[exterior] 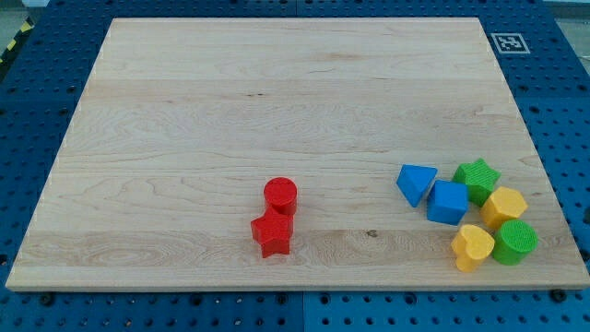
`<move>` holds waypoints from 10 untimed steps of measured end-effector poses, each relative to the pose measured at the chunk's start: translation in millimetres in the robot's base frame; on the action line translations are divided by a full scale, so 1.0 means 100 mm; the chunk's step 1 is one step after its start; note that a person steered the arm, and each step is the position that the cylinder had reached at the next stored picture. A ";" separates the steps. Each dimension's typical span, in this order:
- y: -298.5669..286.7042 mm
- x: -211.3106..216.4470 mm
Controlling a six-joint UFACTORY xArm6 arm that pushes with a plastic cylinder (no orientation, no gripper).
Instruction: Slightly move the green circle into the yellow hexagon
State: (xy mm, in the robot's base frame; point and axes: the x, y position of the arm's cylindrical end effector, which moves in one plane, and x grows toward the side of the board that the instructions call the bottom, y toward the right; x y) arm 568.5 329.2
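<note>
My tool's tip is out of view, state unknown. Green circle [514,242] sits just near-right of yellow hexagon [504,206] (almost touching): nudge gently far-left, brief stroke.

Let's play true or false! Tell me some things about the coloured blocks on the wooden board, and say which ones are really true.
1. The green circle sits just below the yellow hexagon. True.
2. The red circle is far from the red star. False: they sit right together.
3. My tip is pressing on the green circle. False: my tip does not show in the view.
4. The blue blocks lie to the view's right of the red ones. True.
5. The yellow heart sits at the view's top. False: it is near the view's bottom right.
</note>
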 end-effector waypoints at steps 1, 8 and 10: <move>-0.03 0.36; -1.18 0.50; -1.30 0.50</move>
State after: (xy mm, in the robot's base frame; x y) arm 618.7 199.4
